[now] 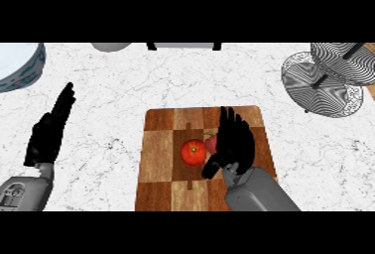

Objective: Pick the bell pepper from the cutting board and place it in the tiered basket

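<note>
A wooden cutting board lies in the middle of the counter. On it sits a round red fruit, and a darker red bell pepper with a small stem touches its right side. My right hand lies over the board just right of the pepper, open with fingers straight and pointing away, thumb below the fruit. The hand hides part of the pepper. The wire tiered basket stands at the far right corner. My left hand rests open at the left, off the board.
A white bowl with a blue pattern sits at the far left corner. A grey rounded object and a white thing with black legs stand along the far edge. Bare marble counter lies between board and basket.
</note>
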Robot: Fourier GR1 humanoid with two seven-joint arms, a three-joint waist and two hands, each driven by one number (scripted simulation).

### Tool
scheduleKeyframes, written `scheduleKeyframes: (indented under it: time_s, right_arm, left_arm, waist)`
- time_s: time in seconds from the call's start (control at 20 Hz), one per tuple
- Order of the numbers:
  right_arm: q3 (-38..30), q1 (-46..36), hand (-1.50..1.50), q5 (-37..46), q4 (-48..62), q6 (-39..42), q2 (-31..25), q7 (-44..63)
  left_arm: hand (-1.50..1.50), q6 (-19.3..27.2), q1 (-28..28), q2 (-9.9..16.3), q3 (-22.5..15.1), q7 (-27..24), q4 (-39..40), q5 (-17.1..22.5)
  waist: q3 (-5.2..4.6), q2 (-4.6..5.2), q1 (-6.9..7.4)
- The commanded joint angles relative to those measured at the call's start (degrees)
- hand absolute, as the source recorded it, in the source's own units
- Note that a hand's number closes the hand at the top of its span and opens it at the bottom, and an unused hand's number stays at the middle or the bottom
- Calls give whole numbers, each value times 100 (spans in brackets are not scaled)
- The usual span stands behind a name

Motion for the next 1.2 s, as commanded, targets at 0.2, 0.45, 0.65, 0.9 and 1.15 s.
scheduleKeyframes:
  time_s: [0.2,0.45,0.65,0.9,1.15]
  right_arm:
    - [193,-315,-150,-651,770,-509,59,620]
    - [231,-593,150,-545,1353,452,-46,-272]
    - [700,-576,150,-466,1357,-207,55,40]
    - [474,-521,150,-800,694,-618,57,255]
    - [-357,-1834,150,-1085,1878,-1060,58,293]
  left_arm:
    - [0,44,203,-191,13,233,-389,-207]
    - [0,-100,46,-152,114,166,-209,-197]
    - [0,-393,87,-32,327,179,-230,-180]
    - [0,-200,108,-251,202,354,-470,-446]
    - [0,-324,12,-190,294,212,-428,-334]
  waist:
    - [3,-3,31]
    - [1,4,19]
    - [2,-1,9]
    - [3,-5,8]
    - [3,47,203]
